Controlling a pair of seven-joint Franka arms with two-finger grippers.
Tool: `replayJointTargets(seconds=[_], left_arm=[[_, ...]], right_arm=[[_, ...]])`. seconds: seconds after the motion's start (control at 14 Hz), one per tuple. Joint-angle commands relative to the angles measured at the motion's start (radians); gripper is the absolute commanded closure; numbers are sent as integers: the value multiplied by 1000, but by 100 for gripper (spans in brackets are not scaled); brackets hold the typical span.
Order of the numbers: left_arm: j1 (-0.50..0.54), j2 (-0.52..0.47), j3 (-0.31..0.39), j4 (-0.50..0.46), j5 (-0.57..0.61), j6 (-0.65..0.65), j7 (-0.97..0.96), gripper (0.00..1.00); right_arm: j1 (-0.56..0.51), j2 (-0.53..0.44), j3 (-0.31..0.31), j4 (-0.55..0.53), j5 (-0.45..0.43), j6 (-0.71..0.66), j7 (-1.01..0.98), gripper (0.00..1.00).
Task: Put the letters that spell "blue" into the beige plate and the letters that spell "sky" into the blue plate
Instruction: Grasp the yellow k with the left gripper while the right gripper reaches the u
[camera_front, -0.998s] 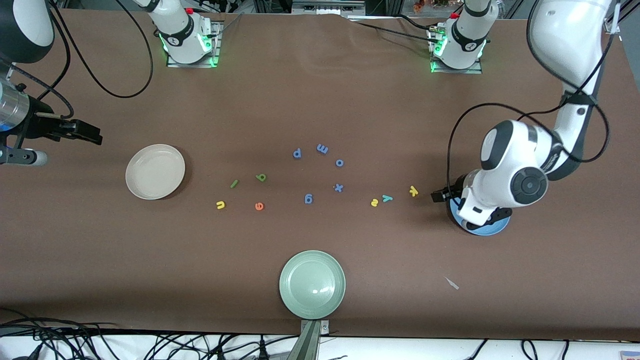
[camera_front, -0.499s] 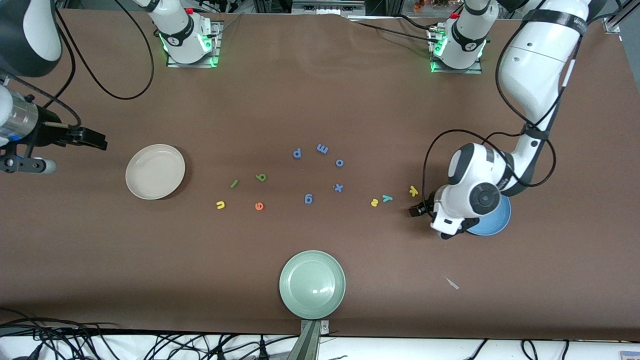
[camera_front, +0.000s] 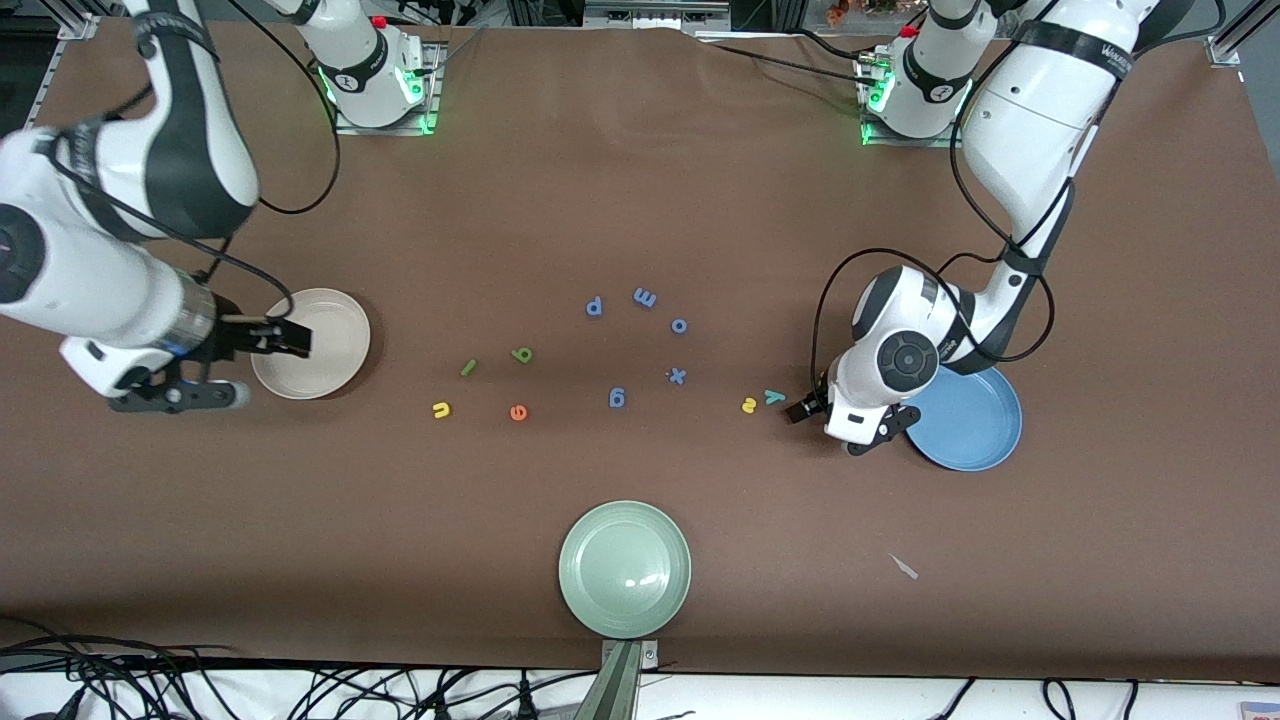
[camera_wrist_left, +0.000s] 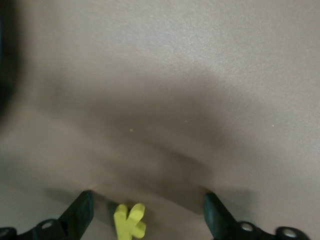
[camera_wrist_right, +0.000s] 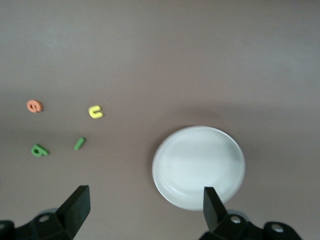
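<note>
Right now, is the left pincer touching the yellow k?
Apart. In the left wrist view the left pincer is open, the yellow k lying on the table between its fingers with gaps.

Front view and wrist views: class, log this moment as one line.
left hand: open, around yellow k | right hand: open, over beige plate | blue plate: no letters | letters placed: none

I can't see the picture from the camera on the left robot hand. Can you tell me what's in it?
The left gripper is open, with a small yellow k lying on the brown table between its two black fingers. Nothing else shows, only bare tabletop with a soft shadow on it.
</note>
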Motion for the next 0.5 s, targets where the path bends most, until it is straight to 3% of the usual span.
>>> replayJointTargets(seconds=[0.0, 0.43], left_arm=[[1, -82, 0, -80, 34, 0, -44, 10], [16, -71, 0, -103, 32, 25, -44, 28]], right_arm=[[-6, 79, 24, 10, 25, 62, 0, 0], [80, 224, 23, 10, 16, 260, 38, 0]])
